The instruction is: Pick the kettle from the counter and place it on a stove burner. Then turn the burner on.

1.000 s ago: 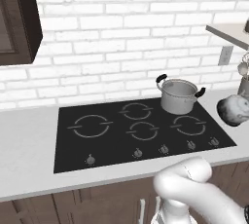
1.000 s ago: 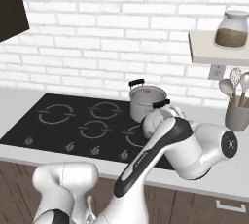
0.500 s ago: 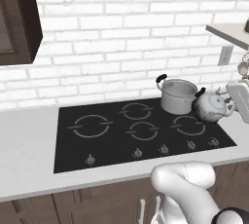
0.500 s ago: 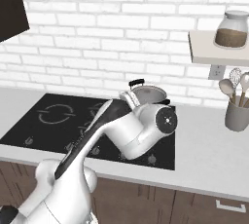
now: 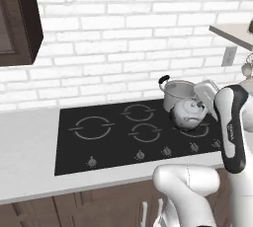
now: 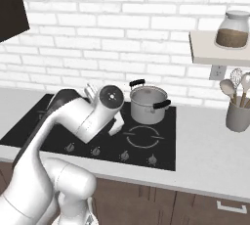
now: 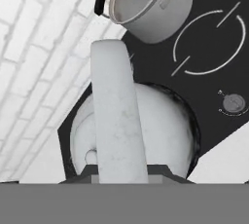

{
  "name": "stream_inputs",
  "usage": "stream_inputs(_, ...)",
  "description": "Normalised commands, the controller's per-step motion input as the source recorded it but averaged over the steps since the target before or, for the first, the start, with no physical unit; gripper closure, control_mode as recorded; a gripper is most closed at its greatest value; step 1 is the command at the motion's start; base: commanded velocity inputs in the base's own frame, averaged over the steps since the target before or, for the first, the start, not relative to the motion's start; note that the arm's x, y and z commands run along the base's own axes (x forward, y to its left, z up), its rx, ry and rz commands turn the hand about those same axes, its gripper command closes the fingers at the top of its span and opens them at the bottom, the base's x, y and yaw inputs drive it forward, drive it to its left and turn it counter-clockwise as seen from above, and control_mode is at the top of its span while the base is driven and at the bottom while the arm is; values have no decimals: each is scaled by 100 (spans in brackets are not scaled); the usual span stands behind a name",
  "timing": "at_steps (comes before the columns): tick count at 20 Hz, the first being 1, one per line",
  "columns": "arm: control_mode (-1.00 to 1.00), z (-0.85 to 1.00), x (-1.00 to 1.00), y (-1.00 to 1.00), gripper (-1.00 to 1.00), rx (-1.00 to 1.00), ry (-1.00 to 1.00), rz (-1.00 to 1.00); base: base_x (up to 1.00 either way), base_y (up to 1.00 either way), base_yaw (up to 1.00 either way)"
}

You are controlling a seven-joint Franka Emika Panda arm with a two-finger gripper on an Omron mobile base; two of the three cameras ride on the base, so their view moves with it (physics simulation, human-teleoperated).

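1. Since a second ago the kettle (image 5: 188, 114) has moved from the right edge of the left base frame to centre-right, now held in the air over the black stove (image 5: 113, 137), in front of the steel pot (image 5: 179, 94).
2. Arm has swung left with it in the right base frame.
3. Gripper (image 7: 119, 167) is clamped on the kettle's handle (image 7: 116, 121).
4. Fingertips show on both sides of the handle in the hand view.
5. In the right base frame, the arm blocks the kettle.
6. Largest burner ring (image 5: 93, 127) sits left of centre, bare.

Silver-grey kettle (image 5: 188, 114) held tilted above the black stove, beside the pot.
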Motion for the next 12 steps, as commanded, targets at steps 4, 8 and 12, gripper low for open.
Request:
stream_inputs(4,-100,-10,32,100,100,-2,11,-2,0,0,0)
stream_inputs(8,-100,-19,52,100,100,0,14,-6,0,0,0)
stream_inputs(12,-100,-27,86,100,100,0,15,-10,0,0,0)
